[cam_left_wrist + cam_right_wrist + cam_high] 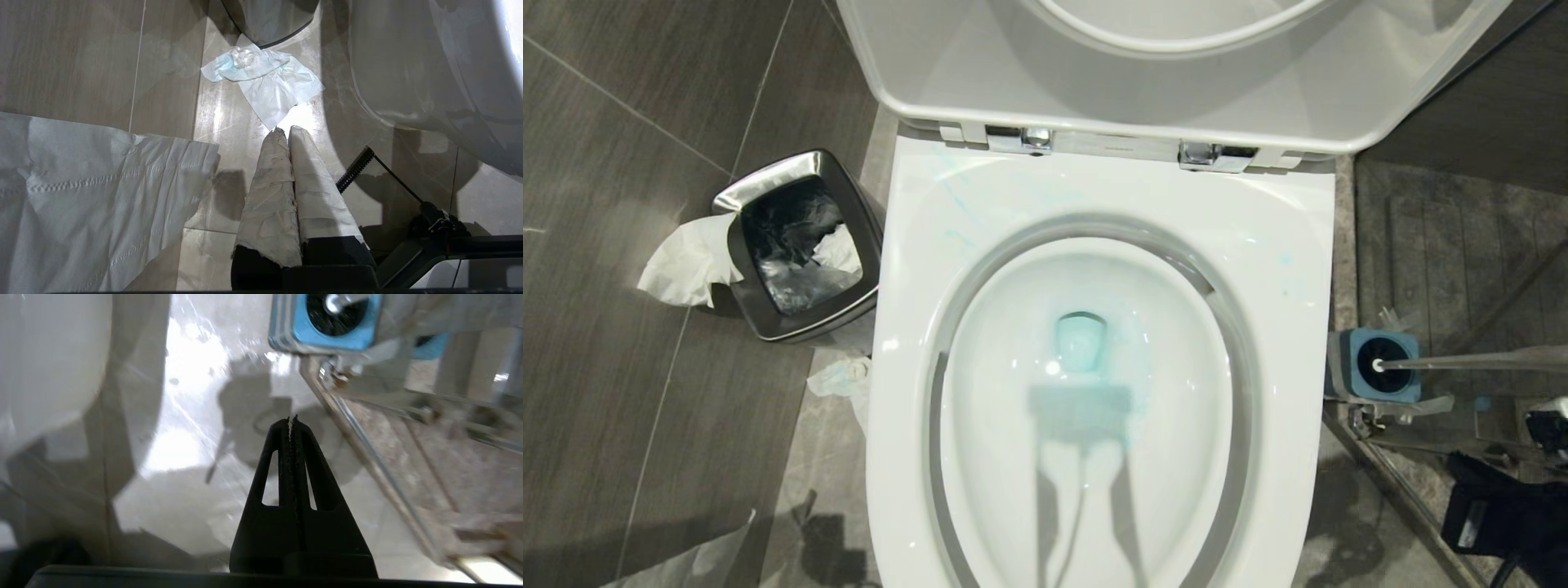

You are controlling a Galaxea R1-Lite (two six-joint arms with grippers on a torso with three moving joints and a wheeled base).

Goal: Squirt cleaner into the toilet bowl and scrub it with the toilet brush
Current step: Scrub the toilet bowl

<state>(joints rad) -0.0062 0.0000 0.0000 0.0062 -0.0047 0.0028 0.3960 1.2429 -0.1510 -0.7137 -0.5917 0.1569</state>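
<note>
Beside the toilet bowl (pixel 1094 457), on the robot's right, the toilet brush (pixel 1462 361) sits in its blue holder (pixel 1376 367). Its slim, stiff handle looks light and slick; grip mid-shaft. Right gripper (pixel 291 419) hovers nearby, fingers pressed together, empty; left gripper (pixel 284 130) likewise.

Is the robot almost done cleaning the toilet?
Not yet. Blue cleaner already tints the toilet bowl. The toilet brush sits in its holder. The right hand is shut and empty, above the floor near the holder. All the scrubbing is left.
</note>
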